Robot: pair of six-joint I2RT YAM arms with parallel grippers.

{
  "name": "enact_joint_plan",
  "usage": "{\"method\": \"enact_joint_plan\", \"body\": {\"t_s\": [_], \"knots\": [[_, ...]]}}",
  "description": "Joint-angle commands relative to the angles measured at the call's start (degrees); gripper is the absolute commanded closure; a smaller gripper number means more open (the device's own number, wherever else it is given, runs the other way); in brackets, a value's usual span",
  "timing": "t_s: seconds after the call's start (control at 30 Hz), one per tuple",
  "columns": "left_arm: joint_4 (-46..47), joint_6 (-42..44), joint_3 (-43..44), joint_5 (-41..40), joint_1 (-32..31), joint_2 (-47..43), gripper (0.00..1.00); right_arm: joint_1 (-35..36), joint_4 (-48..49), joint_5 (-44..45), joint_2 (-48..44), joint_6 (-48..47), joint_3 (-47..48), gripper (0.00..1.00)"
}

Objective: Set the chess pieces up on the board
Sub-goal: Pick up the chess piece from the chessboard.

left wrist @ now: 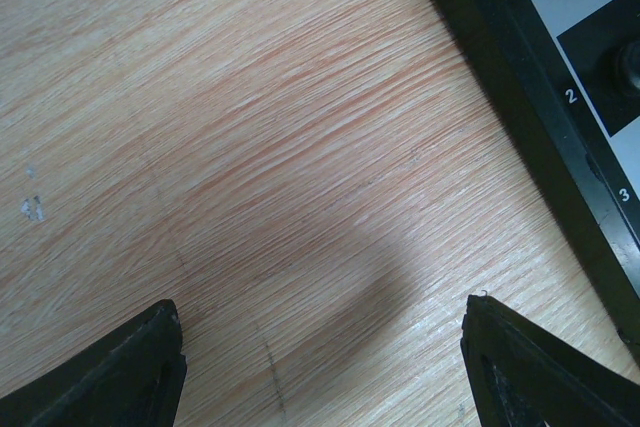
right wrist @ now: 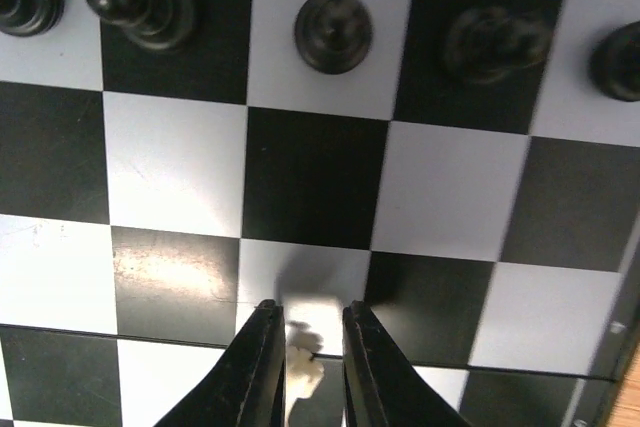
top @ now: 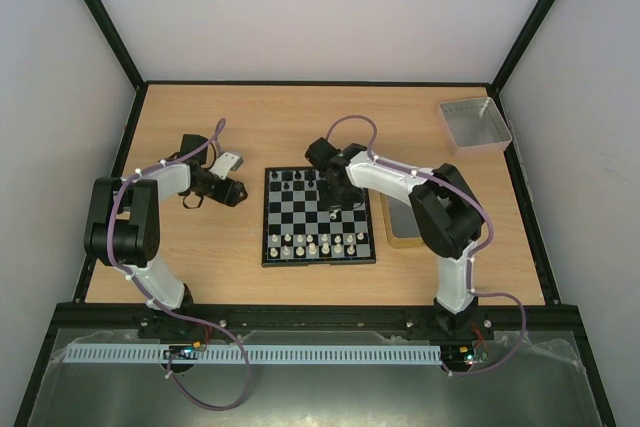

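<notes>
The board (top: pixel 320 217) lies mid-table, with black chess pieces (top: pixel 290 179) along its far rows and white chess pieces (top: pixel 315 244) along its near rows. My right gripper (top: pixel 335 205) hangs over the board's right half. In the right wrist view, the right gripper (right wrist: pixel 305 309) is partly open over a small cream piece (right wrist: pixel 303 369) on the middle squares, with several black pieces (right wrist: pixel 333 30) in a row beyond it. My left gripper (top: pixel 205 192) stands open over bare wood left of the board. In the left wrist view, the left gripper (left wrist: pixel 325 312) has nothing between its fingers, and the board's rim (left wrist: pixel 520 67) crosses the top right.
A grey metal tray (top: pixel 473 125) sits at the far right corner. A tan-rimmed tray (top: pixel 405 222) lies just right of the board, partly under the right arm. Black frame rails border the wooden table (top: pixel 240 117).
</notes>
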Motion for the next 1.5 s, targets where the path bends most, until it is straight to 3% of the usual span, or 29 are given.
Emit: {"method": "enact_joint_plan", "body": {"t_s": [0.0,0.23,0.53,0.8,1.47], "knots": [[-6.76,-0.54,-3.04,-2.26,0.28,4.13,0.24,0.35,-0.79,5.93,-4.62,1.22,-0.96,0.84],[-6.74,-0.63,-3.07,-2.27,0.28,4.13,0.24,0.35,1.38,9.05,-8.69,2.52,-4.97,0.84],[-6.66,-0.8,-3.07,-2.58,0.37,4.06,0.24,-0.04,2.7,1.77,-7.1,5.91,-5.45,0.75],[-6.69,-0.8,-3.07,-2.54,0.39,4.05,0.24,-0.87,4.44,-4.06,-6.71,10.58,-5.72,0.73],[-6.72,-0.53,-3.15,-2.0,0.64,3.69,0.24,-1.79,4.26,-5.09,-5.24,12.48,-7.83,0.7]]}}
